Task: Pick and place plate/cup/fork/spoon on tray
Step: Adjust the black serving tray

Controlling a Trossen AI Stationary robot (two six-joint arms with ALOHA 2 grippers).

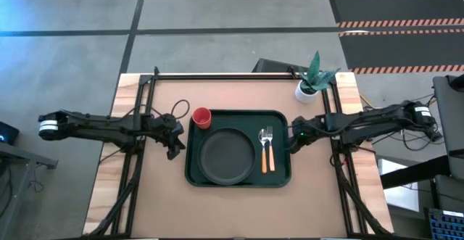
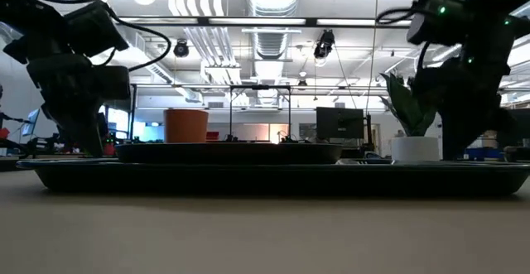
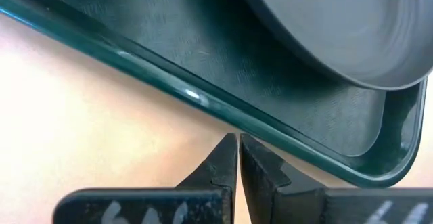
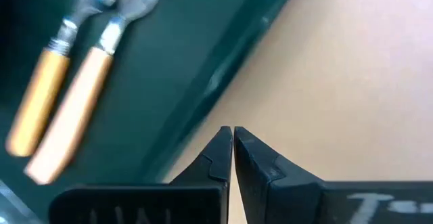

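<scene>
Loaded tray (image 1: 239, 180) mid-worktop (image 1: 159, 204), an empty gripper at each side.

On the tray: plate (image 1: 227, 156) central, cup (image 1: 201, 117) at its 11 o'clock, fork (image 1: 269, 149) and spoon (image 1: 262, 150) side by side at 3 o'clock. A potted plant (image 1: 312, 77) stands beyond the tray at 1 o'clock. Left gripper (image 1: 174, 150) at 9 o'clock, right gripper (image 1: 293, 143) at 3 o'clock, jaws pressed together, holding nothing.

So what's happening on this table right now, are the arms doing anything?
Nothing is being held. The plate, fork and spoon lie on the tray, with the cup at its far left corner. The left gripper and right gripper sit shut and empty over the table, just outside the tray's left and right edges.
</scene>
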